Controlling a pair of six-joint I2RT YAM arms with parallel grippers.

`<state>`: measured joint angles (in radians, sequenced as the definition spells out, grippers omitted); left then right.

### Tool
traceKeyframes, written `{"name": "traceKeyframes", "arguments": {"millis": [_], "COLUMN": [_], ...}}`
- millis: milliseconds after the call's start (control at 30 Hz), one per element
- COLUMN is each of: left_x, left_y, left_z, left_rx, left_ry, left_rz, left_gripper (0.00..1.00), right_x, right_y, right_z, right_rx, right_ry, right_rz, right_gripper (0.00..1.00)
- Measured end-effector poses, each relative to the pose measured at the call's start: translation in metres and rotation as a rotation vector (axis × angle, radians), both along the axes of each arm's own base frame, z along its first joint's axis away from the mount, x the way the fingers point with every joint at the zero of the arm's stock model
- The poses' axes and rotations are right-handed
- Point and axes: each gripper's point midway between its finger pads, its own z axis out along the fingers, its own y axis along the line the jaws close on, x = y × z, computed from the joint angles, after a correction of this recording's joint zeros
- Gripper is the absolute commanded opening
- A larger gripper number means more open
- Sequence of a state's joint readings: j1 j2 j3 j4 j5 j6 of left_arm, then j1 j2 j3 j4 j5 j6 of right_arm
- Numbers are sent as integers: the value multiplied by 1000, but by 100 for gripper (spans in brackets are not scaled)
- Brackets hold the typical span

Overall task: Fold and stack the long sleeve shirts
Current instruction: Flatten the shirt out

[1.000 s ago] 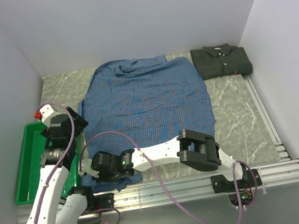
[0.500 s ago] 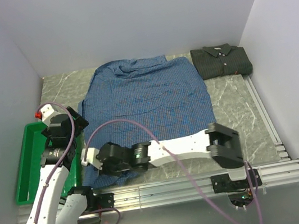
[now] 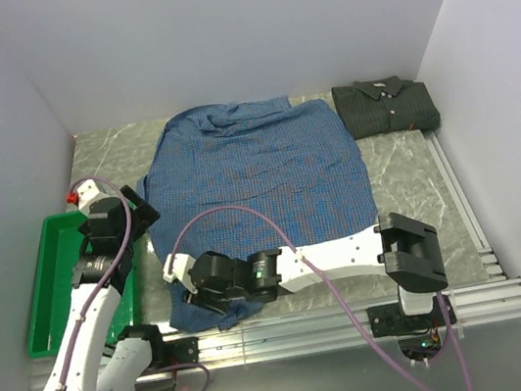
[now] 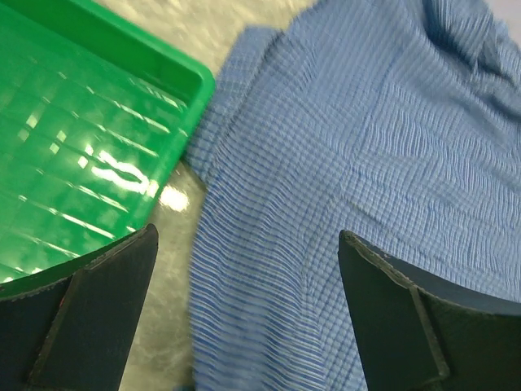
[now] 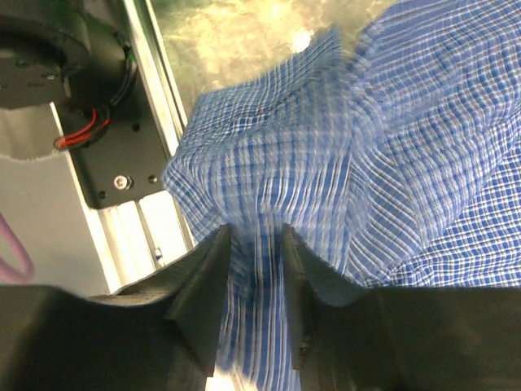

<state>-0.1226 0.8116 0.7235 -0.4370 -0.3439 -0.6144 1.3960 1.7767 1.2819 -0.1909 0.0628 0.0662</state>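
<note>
Blue checked shirt (image 3: pixel 257 171), near corner being let go by right gripper (image 5: pixel 254 236) (jaws opening); left gripper (image 4: pixel 248 244) jaws wide, beside green tray (image 4: pixel 73 138).

The spread shirt (image 3: pixel 257 171) lies between tray (image 3: pixel 51 278) on left and folded shirt (image 3: pixel 387 106) (far-right corner).

Left gripper (image 4: pixel 247 236) jaws wide, hovering; right arm (image 3: pixel 339 254) stretched leftward, right gripper (image 5: pixel 256 235) letting go of blue shirt (image 5: pixel 407 122).

A: Overhead view bright, evenly lit, shadows soft.
B: Noted. Left wrist view: white glare streaks on green tray (image 4: pixel 98 167), blue shirt (image 4: pixel 350 155) smeared by blur. Right wrist view: hot spot on table (image 5: pixel 236 32), cloth nearest the lens out of focus.
</note>
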Motion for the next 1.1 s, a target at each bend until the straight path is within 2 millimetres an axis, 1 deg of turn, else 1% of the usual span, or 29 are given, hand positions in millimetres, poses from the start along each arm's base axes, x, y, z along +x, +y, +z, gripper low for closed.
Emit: {"name": "traceKeyframes", "arguments": {"millis": [33,133,200,267,367,433,500,533,567,600,633,733,767,867,967,1000,1033,1100], "left_x": [0,-3,-7,-11,-15,-20,-27,-32,-36,-41,-43,-44,-43,-37,-32,-31,-31,-31], "left_y": [-3,-13,-20,-29,-42,-52,-60,-64,-67,-71,-74,-81,-82,-84,-85,-84,-84,-84], "left_z": [-3,-17,-27,-33,-46,-63,-84,-95,-103,-114,-120,-133,-136,-140,-145,-148,-150,-155], "left_rx": [-12,-51,-79,-112,-167,-207,-244,-266,-279,-296,-310,-347,-357,-386,-410,-415,-424,-437], "left_ry": [12,72,117,149,201,256,325,360,386,421,441,476,478,476,470,471,475,480], "left_rz": [-12,-47,-75,-110,-158,-188,-209,-215,-220,-223,-224,-213,-208,-181,-148,-135,-121,-98], "left_gripper": [99,99,99,99,99,99,99,99,99,99,99,99,99,98,98,98,98,98], "right_x": [-1,-1,0,3,26,55,80,94,103,110,116,128,132,146,167,173,180,189], "right_y": [-1,-8,-21,-38,-67,-95,-126,-146,-168,-190,-212,-261,-273,-296,-324,-330,-338,-348], "right_z": [0,1,4,11,21,20,10,0,-11,-23,-33,-52,-55,-59,-66,-69,-75,-86], "right_rx": [-2,-11,-12,-7,13,18,10,2,-16,-34,-51,-72,-66,-24,30,39,47,49], "right_ry": [7,29,47,66,103,135,172,196,226,250,273,333,347,396,445,461,480,511], "right_rz": [-4,-35,-70,-123,-284,-444,-599,-691,-775,-854,-934,-1120,-1173,-1288,-1409,-1436,-1471,-1513], "right_gripper": [52,58,59,58,56,56,56,56,56,56,57,59,60,60,61,61,61,61]}}
